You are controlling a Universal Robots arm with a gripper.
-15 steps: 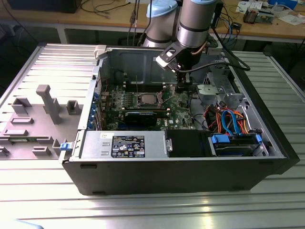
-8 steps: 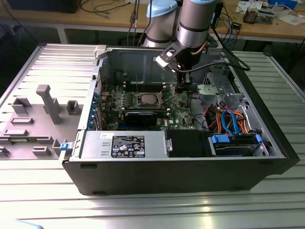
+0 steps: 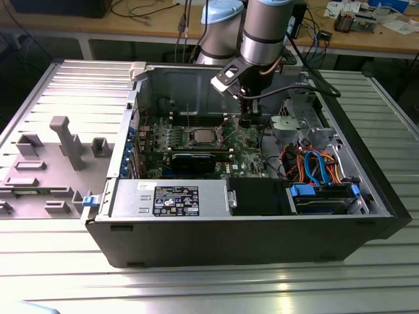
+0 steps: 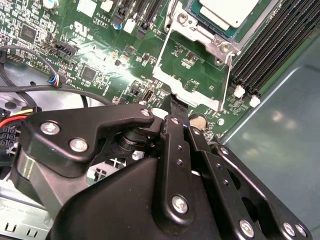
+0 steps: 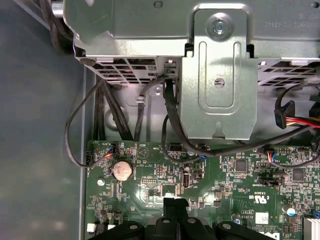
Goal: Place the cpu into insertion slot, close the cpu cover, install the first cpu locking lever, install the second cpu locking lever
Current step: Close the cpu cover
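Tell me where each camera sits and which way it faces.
Exterior view: off the arm, looking down into the open computer case; arm and gripper show.
Second wrist view: on the arm, looking past the gripper linkage across the green board to the cpu in the insertion slot, cpu cover open beside it.
First wrist view: on the arm, looking past the gripper tip toward the metal drive cage.
Shared: both wrist views show the gripper and green board.

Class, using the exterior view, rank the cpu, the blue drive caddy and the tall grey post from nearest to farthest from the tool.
1. cpu, beside the tool, on the exterior view's left.
2. blue drive caddy, in the case, exterior view's right.
3. tall grey post, outside the case, exterior view's far left.
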